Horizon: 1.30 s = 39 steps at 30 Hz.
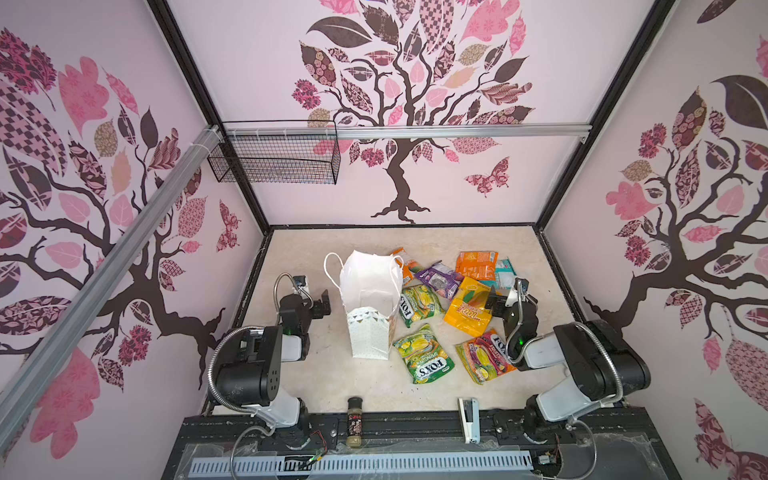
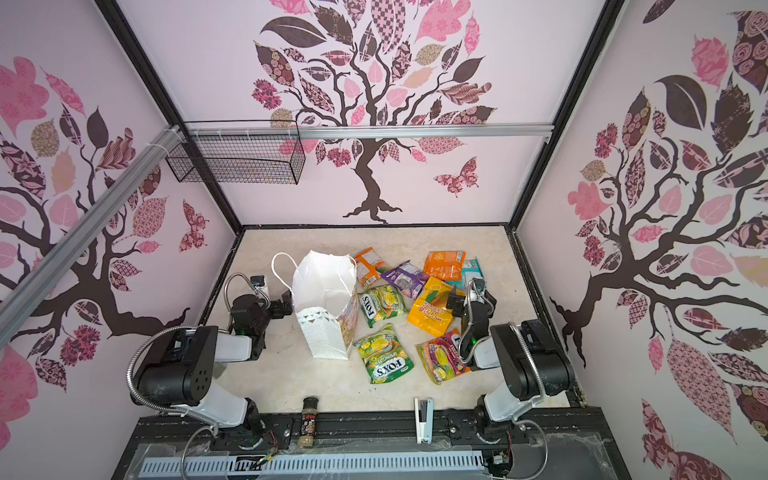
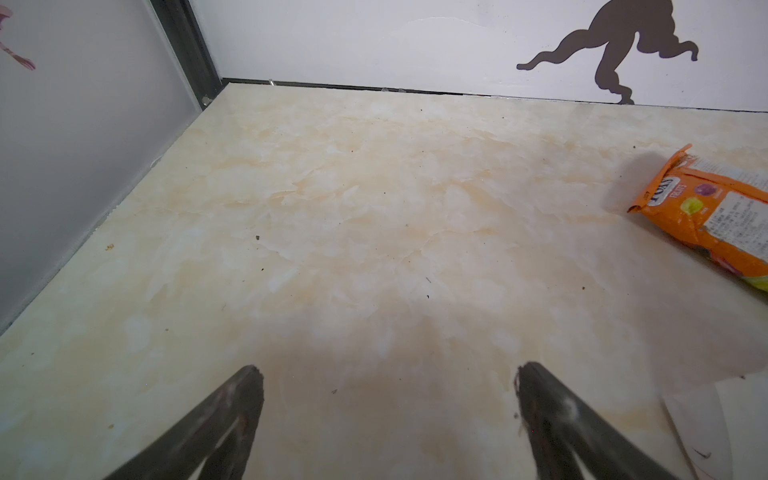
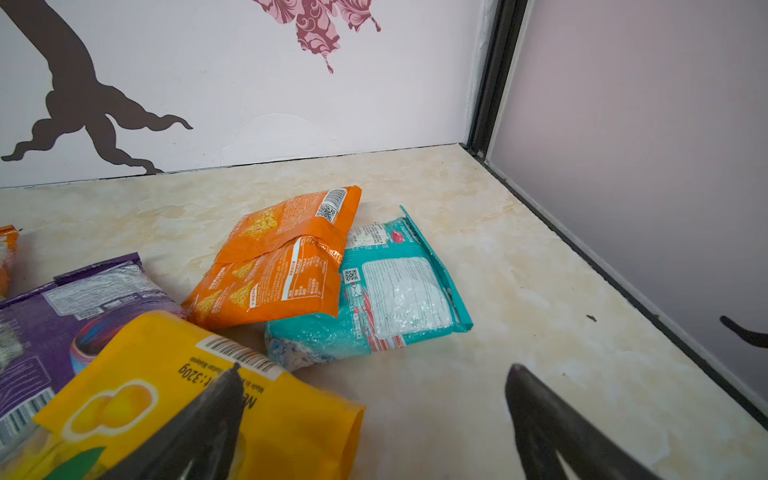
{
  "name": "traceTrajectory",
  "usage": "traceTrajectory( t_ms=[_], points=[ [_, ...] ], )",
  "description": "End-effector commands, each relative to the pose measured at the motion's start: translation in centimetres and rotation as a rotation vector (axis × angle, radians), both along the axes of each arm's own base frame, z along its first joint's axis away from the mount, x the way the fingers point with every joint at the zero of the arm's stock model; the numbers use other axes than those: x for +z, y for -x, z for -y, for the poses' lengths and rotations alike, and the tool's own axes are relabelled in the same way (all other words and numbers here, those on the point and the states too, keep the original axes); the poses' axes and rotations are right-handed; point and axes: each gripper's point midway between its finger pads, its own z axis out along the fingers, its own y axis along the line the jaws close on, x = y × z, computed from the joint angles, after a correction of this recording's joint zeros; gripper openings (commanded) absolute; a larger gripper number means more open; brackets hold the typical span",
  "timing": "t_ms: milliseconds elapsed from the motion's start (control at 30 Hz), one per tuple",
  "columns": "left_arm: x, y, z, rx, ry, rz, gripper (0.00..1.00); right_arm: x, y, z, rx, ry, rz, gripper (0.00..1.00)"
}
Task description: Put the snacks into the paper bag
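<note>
Left wrist view: left claw (image 3: 389,370) apart over open tabletop (image 3: 374,208) near corner; right wrist view: right claw (image 4: 374,368) apart, straddling yellow packet (image 4: 145,374) edge.

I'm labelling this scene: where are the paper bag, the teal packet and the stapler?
paper bag (image 1: 370,332): in a top view, on its patterned front wall.
teal packet (image 4: 405,295): in the right wrist view, on its white label.
stapler (image 1: 469,419): in a top view, on its white top.

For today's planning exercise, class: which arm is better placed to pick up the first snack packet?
Right. The open right pincer hangs over the flat yellow plastic packet; the open left pincer faces bare tabletop beside the tall white paper bag.
</note>
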Motion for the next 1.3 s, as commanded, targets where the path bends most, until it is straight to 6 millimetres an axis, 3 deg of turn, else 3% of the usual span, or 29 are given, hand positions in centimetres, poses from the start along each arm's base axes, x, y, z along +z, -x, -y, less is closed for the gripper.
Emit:
traceTrajectory(
  t_ms=[0, 1133, 1267],
  points=[
    [2.1, -1.1, -0.1, 0.0, -0.007, 0.061, 0.98, 1.2, -0.7, 0.1, -0.004, -0.008, 0.034, 1.0],
    [2.1, -1.1, -0.1, 0.002, -0.017, 0.062, 0.98, 1.0, -0.8, 0.3, -0.01, -0.018, 0.022, 1.0],
    [2.9, -1.0, -1.7, 0.169, -0.078, 0.029, 0.98, 1.0, -0.8, 0.3, -0.01, -0.019, 0.025, 0.99]
  ],
)
